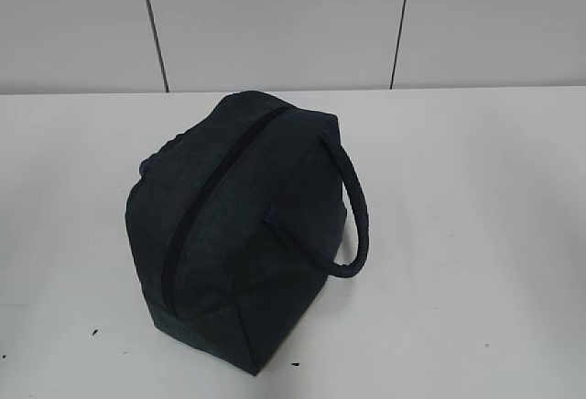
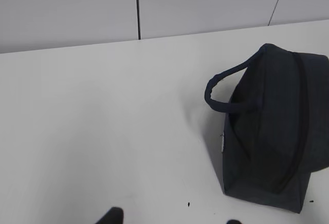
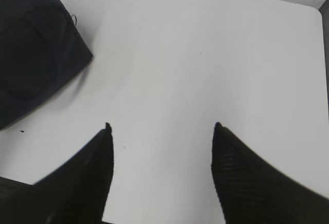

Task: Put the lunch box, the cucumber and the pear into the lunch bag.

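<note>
Right jaws apart, empty; lunch bag zipped, well left of them

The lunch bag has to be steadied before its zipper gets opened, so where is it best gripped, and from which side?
Probably the strap handle arching free off the lunch bag: come from the right, where it stands clear of the fabric.

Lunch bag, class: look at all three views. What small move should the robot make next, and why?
Probably bring a gripper to the zipper to open it. The lunch bag looks zipped shut, no food shows on the table, and the right gripper is open, holding nothing.
</note>
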